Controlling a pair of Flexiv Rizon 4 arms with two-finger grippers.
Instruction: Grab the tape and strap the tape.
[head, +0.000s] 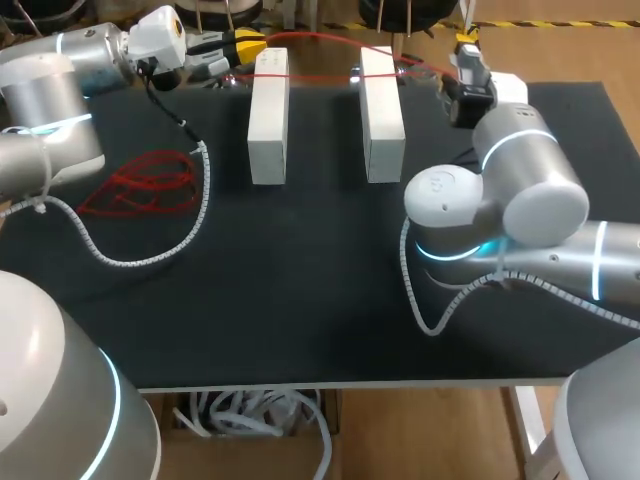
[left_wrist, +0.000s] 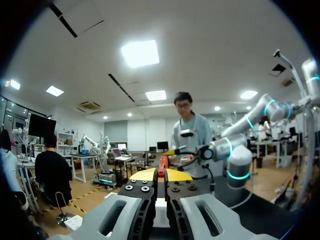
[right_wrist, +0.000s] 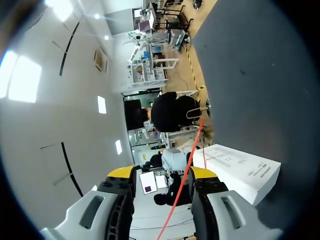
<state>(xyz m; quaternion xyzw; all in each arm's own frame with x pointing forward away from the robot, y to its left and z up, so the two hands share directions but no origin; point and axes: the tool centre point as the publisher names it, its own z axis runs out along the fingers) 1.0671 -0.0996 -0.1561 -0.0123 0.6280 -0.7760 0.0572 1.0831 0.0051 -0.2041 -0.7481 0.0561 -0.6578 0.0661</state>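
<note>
A thin red tape (head: 330, 37) runs across the far ends of two white blocks (head: 268, 120) (head: 382, 120). At the far left, my left gripper (head: 245, 45) holds one end; in its wrist view the yellow tips (left_wrist: 161, 174) are shut with the red tape (left_wrist: 162, 165) pinched between them. My right gripper (head: 468, 60) sits at the far right, beyond the right block. In its wrist view the red tape (right_wrist: 187, 172) passes through the gap of the right gripper (right_wrist: 162, 174), whose fingers stand apart. A white block (right_wrist: 240, 170) lies ahead of it.
A loose red tangle of tape (head: 145, 185) lies on the black table (head: 300, 290) at the left. White spiral cable sleeves (head: 150, 255) trail over the table from both arms. My right arm's elbow (head: 500, 200) hangs over the table's right part.
</note>
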